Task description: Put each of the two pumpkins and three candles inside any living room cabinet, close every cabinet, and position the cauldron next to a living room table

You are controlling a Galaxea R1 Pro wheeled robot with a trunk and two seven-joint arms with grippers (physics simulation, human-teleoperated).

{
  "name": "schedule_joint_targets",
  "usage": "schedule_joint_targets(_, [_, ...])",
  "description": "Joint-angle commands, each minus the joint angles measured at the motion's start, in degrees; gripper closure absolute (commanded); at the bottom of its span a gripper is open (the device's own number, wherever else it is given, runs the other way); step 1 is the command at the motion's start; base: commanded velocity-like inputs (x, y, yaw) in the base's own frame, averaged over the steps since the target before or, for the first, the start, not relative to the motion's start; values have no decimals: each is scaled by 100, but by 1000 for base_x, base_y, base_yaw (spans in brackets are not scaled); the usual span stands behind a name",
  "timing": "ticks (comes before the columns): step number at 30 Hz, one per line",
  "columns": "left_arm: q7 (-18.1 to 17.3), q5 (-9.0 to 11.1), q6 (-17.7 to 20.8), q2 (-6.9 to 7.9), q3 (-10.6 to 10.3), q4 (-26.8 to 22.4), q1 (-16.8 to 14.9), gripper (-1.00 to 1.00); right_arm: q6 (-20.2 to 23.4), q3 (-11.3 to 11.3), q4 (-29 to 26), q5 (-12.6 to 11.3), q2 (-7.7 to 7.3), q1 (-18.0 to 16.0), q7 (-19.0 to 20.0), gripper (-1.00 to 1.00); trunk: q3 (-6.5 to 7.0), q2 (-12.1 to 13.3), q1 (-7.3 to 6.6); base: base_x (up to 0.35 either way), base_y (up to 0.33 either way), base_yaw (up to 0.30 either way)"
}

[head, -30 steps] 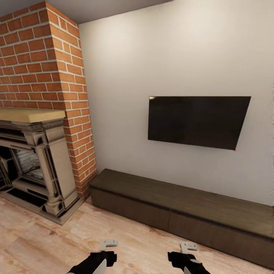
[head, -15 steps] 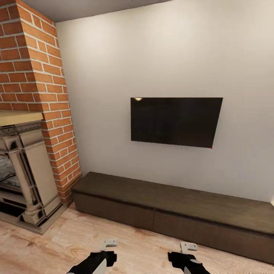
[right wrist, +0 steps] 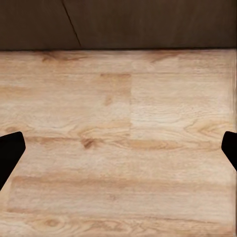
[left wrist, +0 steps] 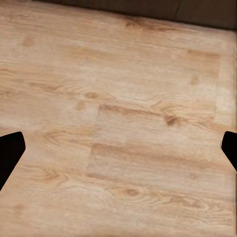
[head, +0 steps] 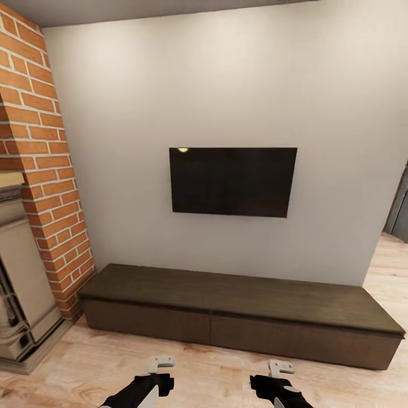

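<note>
Both the left gripper [left wrist: 118, 148] and the right gripper [right wrist: 118, 148] hang spread wide and empty over the light wood plank floor [head: 215, 377], fingertips cut off at the frame edges. Ahead, the long dark brown wooden cabinet [head: 238, 309] sits closed against the wall beneath the black wall television [head: 232, 181].
</note>
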Motion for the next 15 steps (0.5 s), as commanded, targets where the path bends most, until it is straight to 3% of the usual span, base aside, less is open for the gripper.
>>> schedule_joint_targets(1, [41,55,29,5,-49,-15,-2,-100,30,36,-10,-30,-3,-5,-44,-100,-5,-7,1,0,0,-273])
schedule_joint_targets(7, [41,53,28,2,-49,-8,-2,-100,35,31,-10,-31,-5,-6,-44,-100,15,-7,1,0,-19,-278])
schedule_joint_targets(15, [41,46,28,2,-49,-7,-2,-100,36,25,-3,-30,-4,-6,-44,-100,22,-7,1,0,-220,-290])
